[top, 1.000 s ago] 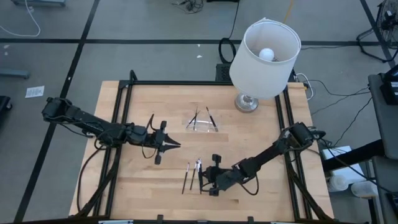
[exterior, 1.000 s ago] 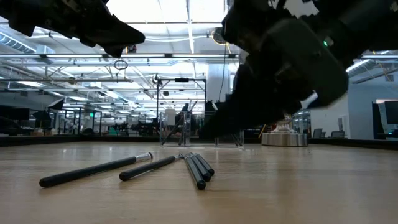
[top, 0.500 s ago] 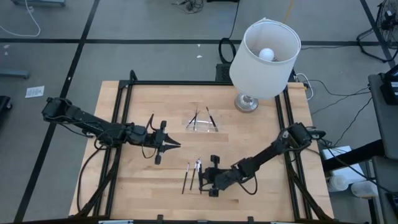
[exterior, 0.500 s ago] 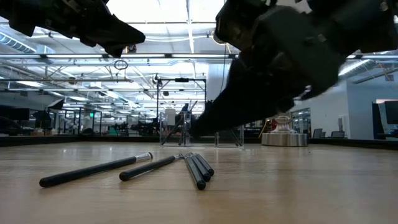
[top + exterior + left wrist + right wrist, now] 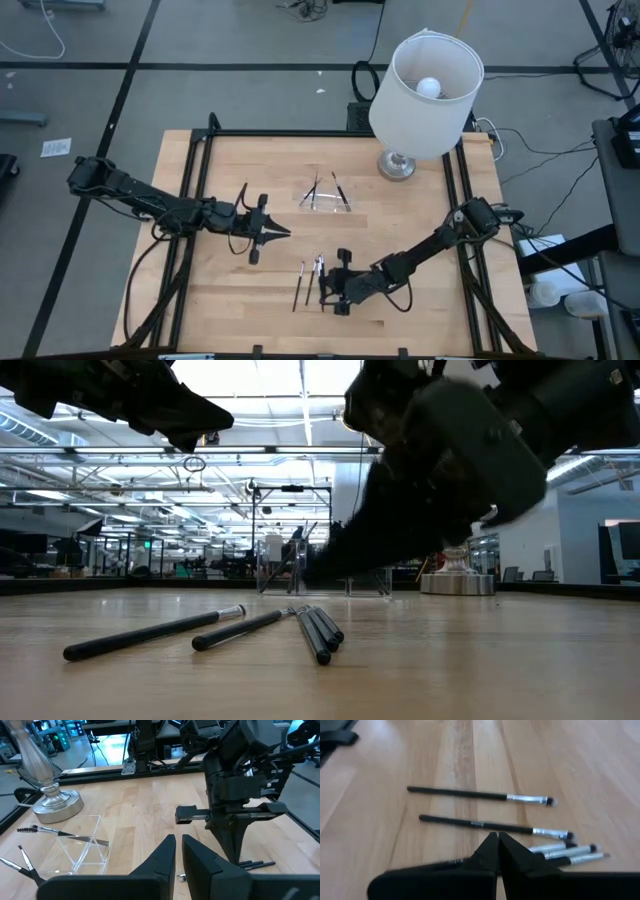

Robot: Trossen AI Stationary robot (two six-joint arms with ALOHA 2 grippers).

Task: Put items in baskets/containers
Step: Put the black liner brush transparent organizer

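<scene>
Pale lettering is showing on one brush handle [image 5: 477, 824], too small to read. The right hand [image 5: 497, 842], fingers together and empty, is hovering just over the loose brushes [image 5: 308, 280] lying on the worktop [image 5: 400, 220]. The left hand [image 5: 285, 232], nearly closed and empty, is waiting near the clear tray [image 5: 327, 198], which is holding brushes, its edges barely showing.

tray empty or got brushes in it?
Not empty. The clear tray holds a few brushes, leaning across it in the left wrist view; more brushes lie loose on the table.
</scene>
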